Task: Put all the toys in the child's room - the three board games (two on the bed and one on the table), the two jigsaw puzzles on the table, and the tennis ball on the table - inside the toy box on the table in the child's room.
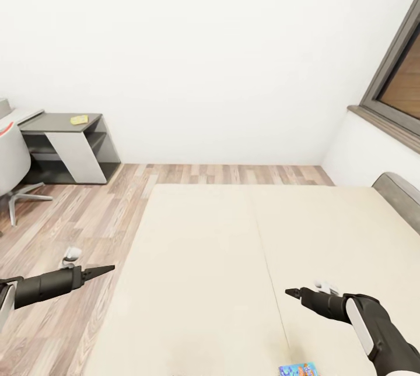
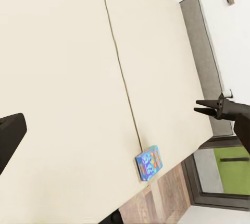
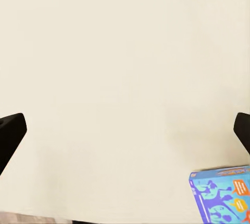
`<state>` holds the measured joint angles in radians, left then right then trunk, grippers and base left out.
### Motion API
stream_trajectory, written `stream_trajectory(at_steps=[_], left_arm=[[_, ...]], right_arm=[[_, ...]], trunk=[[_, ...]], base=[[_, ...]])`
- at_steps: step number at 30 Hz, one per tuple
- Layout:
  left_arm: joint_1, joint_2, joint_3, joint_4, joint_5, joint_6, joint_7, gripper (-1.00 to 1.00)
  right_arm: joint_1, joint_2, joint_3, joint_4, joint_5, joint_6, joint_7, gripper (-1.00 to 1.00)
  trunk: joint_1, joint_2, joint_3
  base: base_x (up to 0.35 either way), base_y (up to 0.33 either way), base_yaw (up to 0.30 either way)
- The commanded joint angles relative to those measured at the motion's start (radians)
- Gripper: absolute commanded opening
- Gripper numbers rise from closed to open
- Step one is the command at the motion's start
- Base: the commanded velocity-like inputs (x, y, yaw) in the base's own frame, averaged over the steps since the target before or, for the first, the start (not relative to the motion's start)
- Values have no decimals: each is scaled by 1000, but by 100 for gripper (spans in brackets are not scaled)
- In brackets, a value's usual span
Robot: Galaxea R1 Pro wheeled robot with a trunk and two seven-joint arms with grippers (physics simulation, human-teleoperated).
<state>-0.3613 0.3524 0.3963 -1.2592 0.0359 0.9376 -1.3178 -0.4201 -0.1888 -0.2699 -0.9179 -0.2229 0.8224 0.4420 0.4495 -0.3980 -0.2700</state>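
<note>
A blue board game box lies flat on the cream bed, close to the bed's near edge; it also appears in the left wrist view and the right wrist view. My right gripper hovers over the bed a little beyond the box, open, its fingers at both edges of the right wrist view with nothing between them. My left gripper is held over the floor beside the bed's left edge, open and empty. From the left wrist view the right gripper is seen above the mattress.
A grey desk with a yellow item stands against the far wall at the left, a white swivel chair next to it. The grey headboard and a window are at the right. Wood floor runs left of the bed.
</note>
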Motion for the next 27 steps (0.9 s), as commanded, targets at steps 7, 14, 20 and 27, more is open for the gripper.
stream_trajectory(at_steps=[7, 14, 20, 27], left_arm=[[-1, -2, 0, 0, 1, 9, 0, 100], [-1, -3, 0, 0, 1, 9, 1, 100], [-1, -13, 0, 0, 1, 9, 2, 100], [-1, -23, -1, 0, -1, 8, 17, 100]], right_arm=[[0, -1, -3, 0, 0, 7, 4, 100], [0, -2, -3, -1, 0, 7, 4, 100], [0, -2, -4, -3, -1, 10, 4, 100], [0, 5, -3, -7, -1, 14, 3, 100]], trunk=[[0, -2, -13], [0, -2, -25], [0, -2, -35], [0, -2, -46]], base=[[0, 0, 0], [0, 0, 0], [0, 0, 0], [0, 0, 0]])
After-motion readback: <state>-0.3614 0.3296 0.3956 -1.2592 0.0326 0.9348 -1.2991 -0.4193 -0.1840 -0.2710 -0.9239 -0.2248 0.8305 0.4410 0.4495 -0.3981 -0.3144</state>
